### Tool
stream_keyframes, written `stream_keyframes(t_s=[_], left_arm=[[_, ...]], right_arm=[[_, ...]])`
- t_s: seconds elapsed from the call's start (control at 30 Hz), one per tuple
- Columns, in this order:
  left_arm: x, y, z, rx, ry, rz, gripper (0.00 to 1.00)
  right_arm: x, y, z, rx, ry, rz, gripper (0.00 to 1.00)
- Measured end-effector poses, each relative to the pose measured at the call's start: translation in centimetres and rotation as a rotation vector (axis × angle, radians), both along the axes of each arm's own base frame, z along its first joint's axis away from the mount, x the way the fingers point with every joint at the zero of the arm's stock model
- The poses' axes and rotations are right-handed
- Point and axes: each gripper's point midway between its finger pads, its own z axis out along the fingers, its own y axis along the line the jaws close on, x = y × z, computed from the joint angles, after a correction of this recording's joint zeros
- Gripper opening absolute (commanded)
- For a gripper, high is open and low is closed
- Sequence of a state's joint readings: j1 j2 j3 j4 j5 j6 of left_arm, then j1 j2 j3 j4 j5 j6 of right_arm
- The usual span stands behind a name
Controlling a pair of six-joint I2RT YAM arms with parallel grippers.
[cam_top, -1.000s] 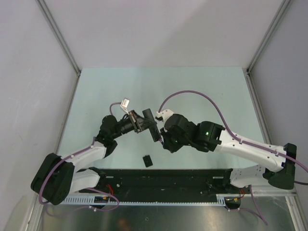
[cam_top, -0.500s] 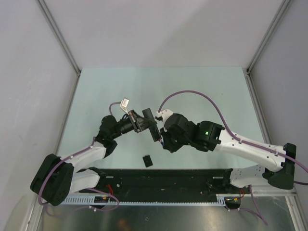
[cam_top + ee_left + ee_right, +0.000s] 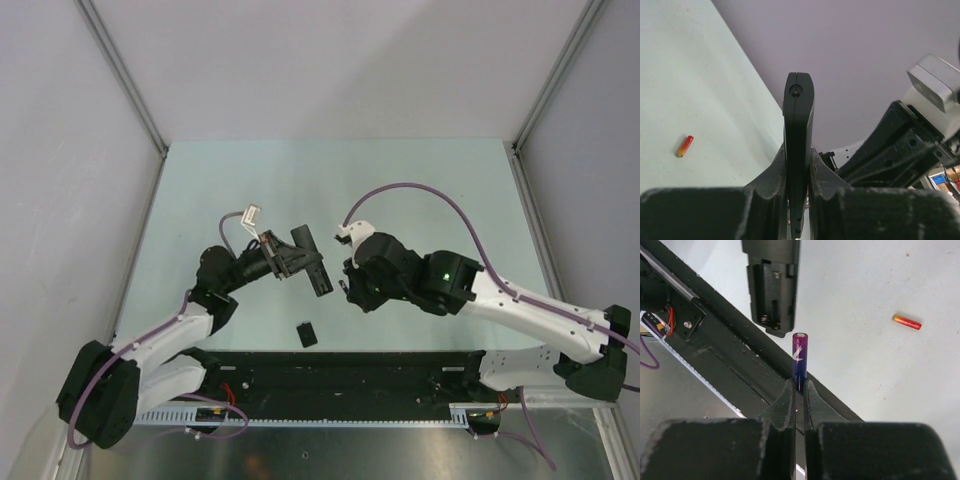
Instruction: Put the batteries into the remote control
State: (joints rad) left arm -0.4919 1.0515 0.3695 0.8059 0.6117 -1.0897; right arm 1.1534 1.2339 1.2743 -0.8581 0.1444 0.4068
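- While the left claw (image 3: 798,165) is clamping the remote (image 3: 798,110) edge-on between its fingers, the black bar is hanging above the middle of the counter (image 3: 400,180), its long axis slanting from the far side toward the near edge.
- The remote's battery bay is lying open and facing the right wrist camera, with its springs showing and both slots bare.
- The right claw (image 3: 799,390) is pinching the purple battery (image 3: 799,357) by its lower end, fingers pressed together on it, so most of the cell is sticking out past the fingertips.
- That battery's free tip is pointing at the remote's open end, sitting just beside it and not touching.
- The orange battery (image 3: 907,322) is lying flat on the counter, well apart from both claws and from the remote.
- The cover (image 3: 307,333) is resting on the counter near the near edge, between the two arms and below the held remote in the top view.
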Motion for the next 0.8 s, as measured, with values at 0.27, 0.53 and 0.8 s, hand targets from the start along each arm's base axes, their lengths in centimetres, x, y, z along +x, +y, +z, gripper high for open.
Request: stream_keyframes(t_s=[0.27, 0.53, 0.8], left_arm=[[-2.2, 0.7, 2.6, -0.030, -0.135, -0.029, 0.00], [-2.8, 0.8, 3.1, -0.031, -0.169, -0.049, 0.00], [-3.7, 1.3, 3.4, -0.046, -0.196, -0.048, 0.00]], right_arm=[[-0.4, -1.8, 1.4, 0.054, -0.035, -0.017, 0.00], [0.3, -3.2, -0.5, 0.025, -0.028, -0.059, 0.00], [5.3, -4.4, -2.8, 0.060, 0.037, -0.241, 0.00]])
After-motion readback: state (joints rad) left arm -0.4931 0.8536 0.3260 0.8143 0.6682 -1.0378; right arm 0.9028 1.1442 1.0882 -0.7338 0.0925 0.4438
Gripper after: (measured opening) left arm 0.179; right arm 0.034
